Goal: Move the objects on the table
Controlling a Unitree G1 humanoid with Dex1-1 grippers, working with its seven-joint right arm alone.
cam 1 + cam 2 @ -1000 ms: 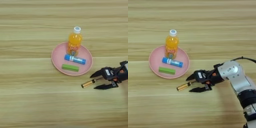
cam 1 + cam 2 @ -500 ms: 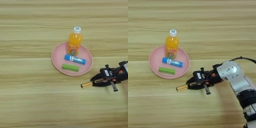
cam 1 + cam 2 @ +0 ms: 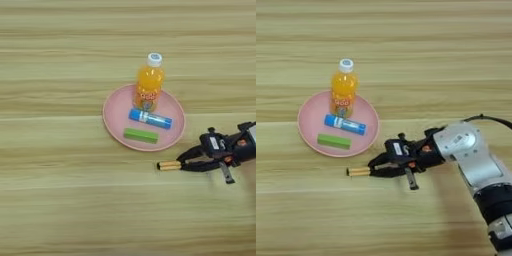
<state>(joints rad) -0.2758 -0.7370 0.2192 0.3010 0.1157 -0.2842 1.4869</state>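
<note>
On the pink plate [image 3: 114, 120] stand an orange-drink bottle [image 3: 149, 85] with a white cap, a blue tube [image 3: 150, 118] lying flat, and a green bar [image 3: 141, 135] near the plate's front. Just off the plate's front right, the screwdriver's amber handle [image 3: 168, 165] lies on the table [image 3: 60, 200], also seen as the amber handle [image 3: 359, 171]. My right gripper [image 3: 376, 167] is shut on the screwdriver, its black fingers closed around the part right of the handle; the shaft is hidden. The silver forearm [image 3: 468, 155] comes in from the lower right.
The pink plate [image 3: 306, 112] sits just left of the gripper, its rim a short way from the handle. Bare wooden planks [image 3: 406, 45] stretch behind, to the left and in front.
The fingers stood spread around the screwdriver a second ago; they have since closed on it. The handle has swung from slanted to nearly level. The things on the plate have not moved.
</note>
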